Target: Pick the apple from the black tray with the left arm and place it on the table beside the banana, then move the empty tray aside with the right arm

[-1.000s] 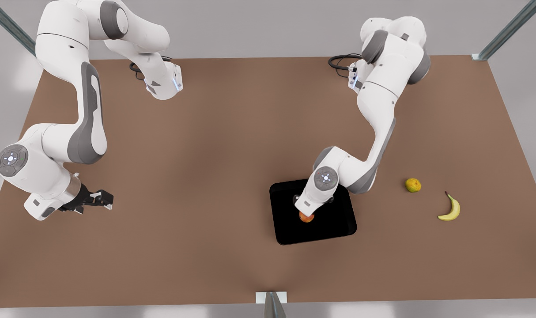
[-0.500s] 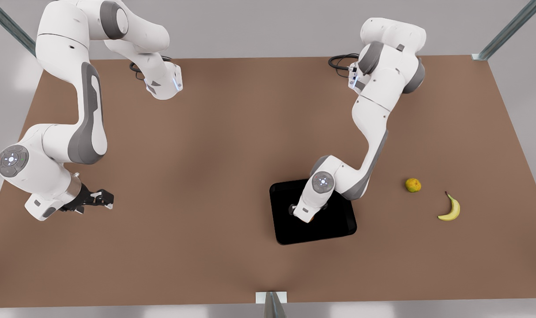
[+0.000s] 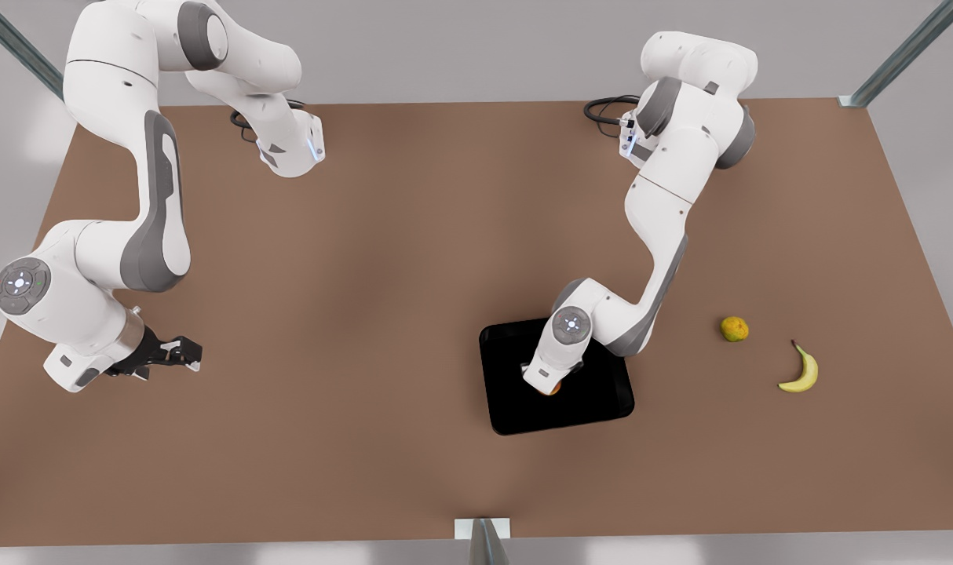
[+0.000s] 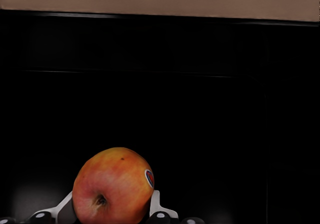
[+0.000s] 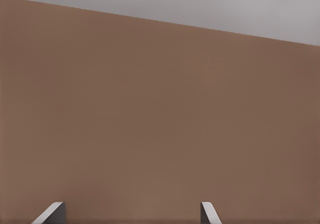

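The red-orange apple (image 4: 112, 186) rests in the black tray (image 3: 598, 396), which lies on the brown table (image 3: 366, 259) right of centre in the front view. My left gripper (image 3: 548, 384) has come down over the apple, and a sliver of the apple (image 3: 555, 389) peeks out under the hand. In the left wrist view the left gripper (image 4: 111, 208) is shut on the apple, one finger pressed against each side. The yellow banana (image 3: 801, 372) lies far off at the front view's right. My right gripper (image 3: 188, 355) waits open above bare table at the front view's left.
A yellow-green citrus fruit (image 3: 734, 329) sits between the tray and the banana. A metal bracket (image 3: 483, 530) marks the table's near edge. Bare brown tabletop stretches between the two arms.
The left arm has lowered onto the apple, which its hand now mostly covers in the front view. The right arm has not moved.
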Motion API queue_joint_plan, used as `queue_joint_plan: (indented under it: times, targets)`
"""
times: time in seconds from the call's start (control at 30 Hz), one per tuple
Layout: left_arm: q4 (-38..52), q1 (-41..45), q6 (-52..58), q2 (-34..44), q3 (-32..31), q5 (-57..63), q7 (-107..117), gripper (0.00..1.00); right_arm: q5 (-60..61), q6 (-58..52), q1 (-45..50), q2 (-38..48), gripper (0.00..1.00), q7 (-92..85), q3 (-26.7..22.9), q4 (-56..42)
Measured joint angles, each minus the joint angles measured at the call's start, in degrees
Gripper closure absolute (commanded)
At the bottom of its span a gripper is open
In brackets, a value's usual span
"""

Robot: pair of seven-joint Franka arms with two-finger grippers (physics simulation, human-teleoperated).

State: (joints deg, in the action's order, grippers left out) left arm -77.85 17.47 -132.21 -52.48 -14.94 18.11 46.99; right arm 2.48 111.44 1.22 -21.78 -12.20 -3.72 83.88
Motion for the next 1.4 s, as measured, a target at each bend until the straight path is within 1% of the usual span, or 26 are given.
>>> queue_joint_plan:
  times: [0.1,0.13,0.2,0.23,0.3,0.33,0.37,0.4,0.43,0.47,0.5,0.6,0.63,0.7,0.73,0.77,0.8,0.83,0.87,0.93,1.07,1.1,1.13,1.17,1.2,1.4]
  targets:
    - [-0.9,-1.4,3.2,6.1,-0.1,-0.3,0.2,0.32,0.0,0.0,0.0,0.0,0.0,0.0,0.0,0.0]
    - [-5.0,-2.2,4.3,10.8,-0.2,-0.6,0.3,0.3,0.0,0.0,0.0,0.0,0.0,0.0,0.0,0.0]
    - [-15.9,-4.2,5.8,21.3,-0.2,-0.9,0.3,0.3,0.0,0.0,0.0,0.0,0.0,-0.1,0.0,0.0]
    - [-23.6,-5.8,5.8,27.6,-0.2,-1.1,0.2,0.3,0.1,0.0,0.6,0.1,0.0,0.0,0.3,0.0]
    - [-39.9,-11.6,3.9,40.5,0.0,-2.3,-1.0,0.31,-0.2,-0.9,6.6,0.4,0.0,1.3,0.6,-1.3]
    - [-45.6,-16.2,3.0,45.7,0.1,-4.8,-2.6,0.31,-0.9,-2.2,11.1,0.4,0.0,2.3,0.7,-3.5]
    - [-48.6,-21.6,1.9,47.8,0.4,-7.5,-4.8,0.31,-1.4,-3.3,15.1,0.3,0.0,3.3,0.8,-5.1]
    - [-50.1,-26.6,0.4,46.5,0.7,-9.5,-7.0,0.31,-1.8,-4.2,18.5,0.1,0.0,4.3,0.8,-6.0]
    - [-50.6,-30.4,-1.9,42.1,1.0,-10.9,-9.2,0.31,-2.1,-5.0,21.1,-0.5,0.0,5.2,0.8,-6.8]
    - [-50.9,-31.2,-4.6,38.2,1.7,-11.3,-11.2,0.08,-2.2,-5.7,22.5,-1.3,0.0,6.2,0.9,-7.7]
    - [-50.9,-30.9,-7.0,36.0,2.3,-11.2,-13.3,0.0,-2.4,-6.3,23.5,-2.2,0.0,7.4,1.2,-8.6]
    - [-50.9,-30.5,-12.2,34.4,2.9,-10.8,-18.9,0.0,-2.6,-7.3,26.1,-4.1,0.0,11.3,1.7,-10.6]
    - [-50.8,-30.4,-13.4,34.6,3.2,-10.6,-20.5,0.0,-2.6,-7.3,27.0,-5.6,0.0,12.9,2.3,-13.1]
    - [-49.7,-30.4,-14.2,36.5,3.4,-10.5,-23.3,0.0,-2.6,-7.3,27.7,-8.9,0.0,16.6,5.0,-17.5]
    - [-46.4,-30.4,-12.3,38.9,3.4,-10.8,-24.4,0.0,-2.6,-7.0,27.8,-10.6,0.0,18.7,6.5,-19.2]
    - [-38.5,-30.4,-7.5,40.8,3.3,-12.7,-25.5,0.0,-2.6,-6.7,27.9,-12.0,0.0,20.8,7.4,-20.6]
    - [-27.2,-30.3,-0.8,41.7,3.3,-14.6,-26.6,0.0,-2.6,-6.4,27.9,-13.1,0.0,22.8,8.0,-21.9]
    - [-18.6,-30.2,5.7,42.4,3.2,-15.9,-27.7,0.0,-2.6,-6.2,27.9,-14.3,0.0,24.9,8.7,-23.0]
    - [-12.9,-30.2,11.3,42.6,3.0,-16.8,-28.9,0.0,-2.6,-5.7,28.0,-15.4,0.0,26.8,9.1,-23.8]
    - [-8.2,-29.4,19.8,42.2,2.8,-17.6,-31.0,0.0,-2.6,-4.3,28.8,-17.4,0.0,30.5,9.5,-24.6]
    - [0.2,-25.4,31.4,37.1,2.9,-14.6,-34.3,0.0,-2.7,-1.2,32.4,-22.5,0.0,37.5,9.8,-27.3]
    - [1.8,-24.0,33.3,35.7,4.7,-14.0,-34.9,0.0,-2.7,-0.4,32.9,-23.8,0.0,39.1,9.8,-28.7]
    - [2.3,-21.4,34.8,34.9,8.5,-14.2,-35.5,0.0,-2.7,0.5,33.3,-24.7,0.0,40.6,9.7,-29.6]
    - [0.6,-20.3,35.4,35.4,10.7,-15.1,-36.1,0.0,-2.8,1.7,33.6,-25.5,0.01,42.1,9.7,-30.0]
    - [-4.2,-20.1,34.7,37.8,12.1,-16.0,-37.0,0.0,-2.8,3.0,33.8,-26.3,0.01,43.5,9.7,-30.3]
    - [-5.6,-20.6,33.4,37.5,13.3,-18.0,-40.3,0.0,-3.0,9.5,34.8,-33.3,0.01,50.5,8.7,-33.9]
